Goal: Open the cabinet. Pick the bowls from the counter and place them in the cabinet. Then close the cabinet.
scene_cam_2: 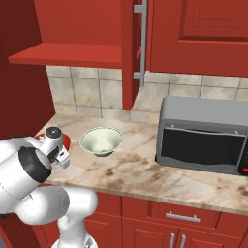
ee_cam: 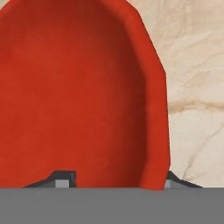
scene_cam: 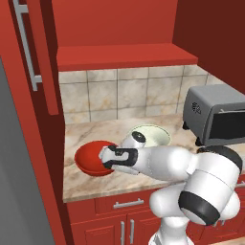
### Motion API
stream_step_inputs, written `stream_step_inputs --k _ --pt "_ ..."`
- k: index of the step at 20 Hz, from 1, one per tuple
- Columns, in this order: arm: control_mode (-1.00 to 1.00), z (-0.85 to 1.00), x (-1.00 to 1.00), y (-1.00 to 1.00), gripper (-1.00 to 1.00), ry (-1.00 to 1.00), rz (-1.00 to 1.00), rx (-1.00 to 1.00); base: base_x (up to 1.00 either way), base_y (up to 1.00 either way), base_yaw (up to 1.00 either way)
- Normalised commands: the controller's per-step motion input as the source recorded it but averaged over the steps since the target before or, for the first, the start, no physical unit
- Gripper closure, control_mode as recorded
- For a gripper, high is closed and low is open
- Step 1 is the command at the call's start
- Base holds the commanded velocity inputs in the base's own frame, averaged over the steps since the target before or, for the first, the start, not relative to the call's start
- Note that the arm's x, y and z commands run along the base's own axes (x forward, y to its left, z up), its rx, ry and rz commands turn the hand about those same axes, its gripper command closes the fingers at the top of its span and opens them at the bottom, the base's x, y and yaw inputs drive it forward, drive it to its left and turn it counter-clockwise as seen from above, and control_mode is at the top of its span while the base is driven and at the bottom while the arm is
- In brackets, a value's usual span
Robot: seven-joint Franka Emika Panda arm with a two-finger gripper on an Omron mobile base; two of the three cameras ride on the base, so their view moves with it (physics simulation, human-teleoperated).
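1. While the cabinet point(scene_cam: 36, 57) stands with its door swung open and its red shelf point(scene_cam: 127, 56) bare, both bowls sit on the desk point(scene_cam: 95, 184) below it.
2. Down at the red bowl point(scene_cam: 92, 158), the claw point(ee_cam: 117, 183) shows in the hand view with one fingertip inside the bowl and the other outside its wall, so the rim runs between the tips.
3. Its jaws stand partly drawn in around that rim; whether they already pinch it I cannot tell, and the bowl looks to rest on the desk.
4. Seen from the left base camera, the red bowl lies at the left end of the desk, directly under the wrist, with the pale bowl point(scene_cam: 150, 135) just beside it to the right and a little further back.
5. A grey toaster oven point(scene_cam: 215, 115) sits well apart at the right end.
6. My judgement: the step in hand is the grasp of the red bowl by its rim.
7. The relation that matters next is vertical: the shelf lies above and behind the bowl, so the lift must go up and then back.
8. A one-sided rim grip may let the bowl tilt as it rises.
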Motion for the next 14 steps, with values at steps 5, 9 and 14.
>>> stream_step_inputs --k 5,9,14 --pt "-1.00 -0.20 0.04 0.39 1.00 -0.01 -0.05 -0.02 0.00 0.00 0.00" --pt "-1.00 -0.02 -0.03 0.05 1.00 -0.05 -0.16 -0.01 0.00 0.00 0.00" --pt "-1.00 0.05 -0.43 -0.23 1.00 -0.09 -0.34 0.00 0.00 0.00 0.00"
